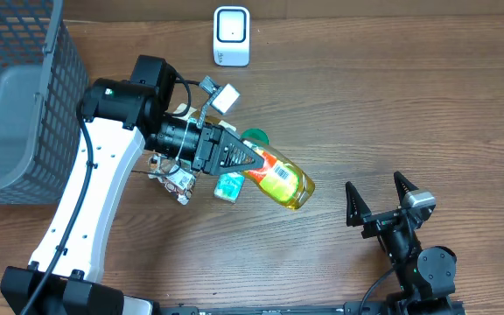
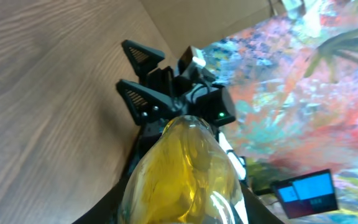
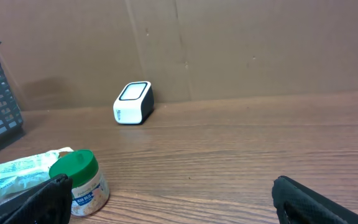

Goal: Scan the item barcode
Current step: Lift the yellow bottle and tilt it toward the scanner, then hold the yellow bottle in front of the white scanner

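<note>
The left arm (image 1: 94, 188) rises from the table's 7 o'clock edge and bends toward centre, with its wrist turned so the left gripper (image 1: 261, 162) points toward 4 o'clock. Its black jaws are partly closed on the upper end of a clear bottle of yellow liquid (image 1: 297, 188), gripping it from both sides.

The bottle lies nearly level just right of centre, its rounded base aimed at 4 o'clock. An orange and yellow-green label (image 1: 276, 175) faces up, with a white barcode patch visible on it. In the left wrist view the bottle (image 2: 185, 174) fills the lower frame, amber and glossy, base outward.

The right gripper (image 1: 379, 199) sits well apart at 4 o'clock, its fingers spread wide and holding nothing.

The white barcode scanner (image 1: 232, 36) stands at 12 o'clock on the wooden table (image 1: 392, 105), apart from the bottle. A green-lidded jar (image 1: 256, 136) and a teal packet (image 1: 228, 185) lie on the table well below the left gripper. A grey mesh basket (image 1: 24, 96) occupies 9 to 10 o'clock.
</note>
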{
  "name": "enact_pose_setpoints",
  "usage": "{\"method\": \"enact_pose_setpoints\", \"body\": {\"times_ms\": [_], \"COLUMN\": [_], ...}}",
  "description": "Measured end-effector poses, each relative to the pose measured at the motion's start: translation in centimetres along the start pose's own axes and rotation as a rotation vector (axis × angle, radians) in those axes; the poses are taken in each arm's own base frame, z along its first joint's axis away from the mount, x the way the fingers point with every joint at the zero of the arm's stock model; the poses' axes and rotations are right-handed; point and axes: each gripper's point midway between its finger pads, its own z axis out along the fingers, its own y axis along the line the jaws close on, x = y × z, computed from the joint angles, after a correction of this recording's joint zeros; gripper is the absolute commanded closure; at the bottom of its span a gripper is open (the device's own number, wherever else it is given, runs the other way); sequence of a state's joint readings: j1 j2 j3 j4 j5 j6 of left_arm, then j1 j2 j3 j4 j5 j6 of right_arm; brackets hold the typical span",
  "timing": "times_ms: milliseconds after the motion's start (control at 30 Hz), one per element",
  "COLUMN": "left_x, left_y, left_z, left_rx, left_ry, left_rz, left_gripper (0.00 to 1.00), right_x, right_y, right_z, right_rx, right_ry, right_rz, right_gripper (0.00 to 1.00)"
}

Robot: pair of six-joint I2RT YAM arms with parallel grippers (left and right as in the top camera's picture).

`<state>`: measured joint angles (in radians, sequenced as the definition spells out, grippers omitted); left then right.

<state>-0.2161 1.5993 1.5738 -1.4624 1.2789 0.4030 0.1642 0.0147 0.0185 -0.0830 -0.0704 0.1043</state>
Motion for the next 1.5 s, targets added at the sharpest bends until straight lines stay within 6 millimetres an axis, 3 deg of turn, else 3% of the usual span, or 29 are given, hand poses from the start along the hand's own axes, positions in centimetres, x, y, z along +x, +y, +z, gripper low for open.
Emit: {"method": "enact_pose_setpoints", "body": {"times_ms": [267,467,600,733,1000,1100,1167,1267,1500], "left_x": [-0.6,-2.9,-4.3,-7.5,-14.9,-17.7,-19.5,-21.6,-24.4], "left_y": [3.9,7.7,8.1,6.0,-2.8,-3.4,-2.2,1.2,12.1], "left_z": [-0.2,-0.7,-1.8,-4.9,-11.9,-13.7,-14.5,-15.3,-15.0], "left_rx": [-0.209,-0.446,-0.538,-0.688,-0.879,-0.942,-1.009,-1.126,-1.444], "left_ry": [0.027,-0.037,-0.097,-0.203,-0.508,-0.608,-0.645,-0.654,-0.556], "left_rz": [0.043,-0.06,-0.124,-0.098,0.139,0.219,0.251,0.267,0.263], "left_gripper": [0.91,0.96,0.96,0.96,0.96,0.96,0.96,0.96,0.96], "right_x": [0.0,0.0,0.0,0.0,0.0,0.0,0.0,0.0,0.0], "right_y": [0.0,0.0,0.0,0.0,0.0,0.0,0.0,0.0,0.0], "right_z": [0.0,0.0,0.0,0.0,0.0,0.0,0.0,0.0,0.0], "right_rx": [0.0,0.0,0.0,0.0,0.0,0.0,0.0,0.0,0.0], "right_ry": [0.0,0.0,0.0,0.0,0.0,0.0,0.0,0.0,0.0], "right_rz": [0.0,0.0,0.0,0.0,0.0,0.0,0.0,-0.001,0.0], "right_gripper": [0.0,0.0,0.0,0.0,0.0,0.0,0.0,0.0,0.0]}}
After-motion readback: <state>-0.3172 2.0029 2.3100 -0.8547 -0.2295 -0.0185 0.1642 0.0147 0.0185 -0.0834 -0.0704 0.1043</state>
